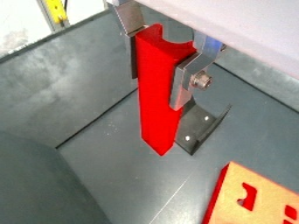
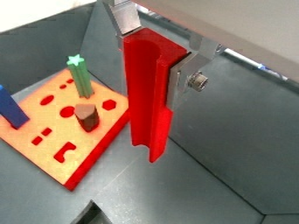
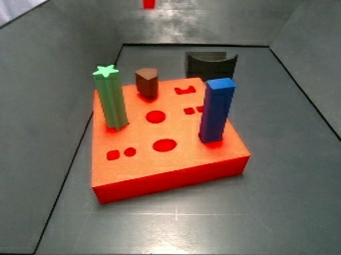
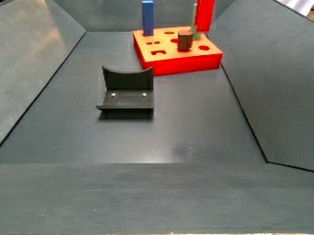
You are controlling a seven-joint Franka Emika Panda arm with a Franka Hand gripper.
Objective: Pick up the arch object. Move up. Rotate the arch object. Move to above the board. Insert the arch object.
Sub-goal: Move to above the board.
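Below the gripper (image 1: 167, 54) and arch object (image 1: 156, 92), fixture (image 1: 195, 129).

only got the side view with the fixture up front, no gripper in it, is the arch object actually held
observer: yes, in both wrist views the gripper has its jaws shut on the arch object, which hangs upright.
operator: is it off the floor
observer: looks so; a wrist view shows its lower end in the air beside the fixture.
operator: any peg on the board i can't see
observer: a green star peg stands in the board; it shows only partly in your view.
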